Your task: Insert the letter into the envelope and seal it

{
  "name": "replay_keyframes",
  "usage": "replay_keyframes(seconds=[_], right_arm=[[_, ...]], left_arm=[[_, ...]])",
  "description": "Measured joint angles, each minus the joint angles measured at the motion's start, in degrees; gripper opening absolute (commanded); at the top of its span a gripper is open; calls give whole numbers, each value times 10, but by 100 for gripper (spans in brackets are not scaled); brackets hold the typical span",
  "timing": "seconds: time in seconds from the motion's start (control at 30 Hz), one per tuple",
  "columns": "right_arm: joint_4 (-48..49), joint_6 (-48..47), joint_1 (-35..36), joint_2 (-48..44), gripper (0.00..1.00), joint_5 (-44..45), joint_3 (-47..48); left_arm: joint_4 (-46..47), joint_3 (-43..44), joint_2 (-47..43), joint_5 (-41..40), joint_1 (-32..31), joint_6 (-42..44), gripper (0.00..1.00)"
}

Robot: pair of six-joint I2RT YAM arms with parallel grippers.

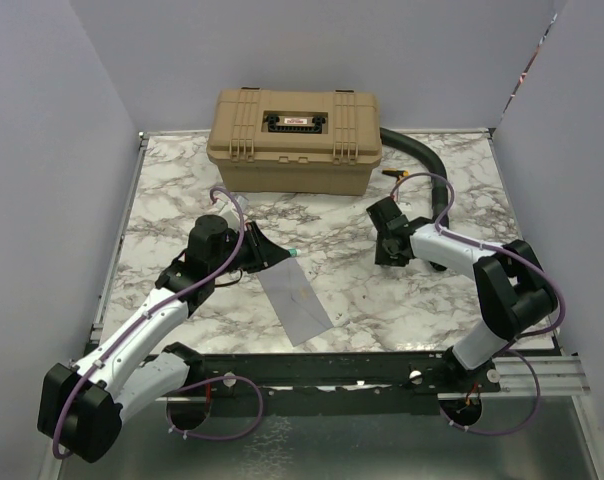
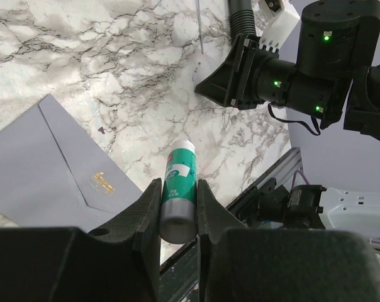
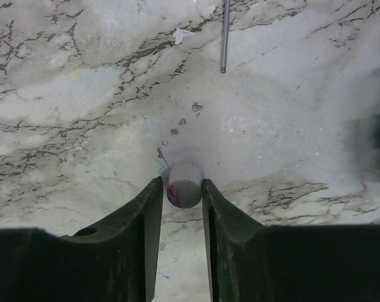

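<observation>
Marble tabletop (image 1: pixel 382 300), tan case (image 1: pixel 294 140) at the back, grey envelope (image 1: pixel 294 298) flat at front-centre, just beside left pincer (image 2: pixel 178 184) (clamped on green glue stick (image 2: pixel 179 195)), right pincer (image 3: pixel 182 184) well apart, part open around small white cap (image 3: pixel 184 187).

High rear view and two close wrist views share the table (image 1: pixel 382 300).

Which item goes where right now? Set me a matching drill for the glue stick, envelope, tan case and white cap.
Things:
1. glue stick
2. envelope
3. tan case
4. white cap

Places:
A. far end of the table, lid shut
B. between the fingers of the right gripper
C. lying flat on the table
D. clamped in the left gripper

Pairs: 1-D, 2-C, 3-A, 4-B
</observation>
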Motion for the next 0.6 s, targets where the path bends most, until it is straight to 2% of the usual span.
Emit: replay_keyframes(seconds=[0.17,0.23,0.6], right_arm=[[0,-7,-1,3,43,-2,1],[0,-9,-2,6,43,-2,3],[5,-24,-5,8,36,-2,8]], left_arm=[[0,0,3,0,0,0,0],[0,0,3,0,0,0,0],[0,-3,4,0,0,4,0]])
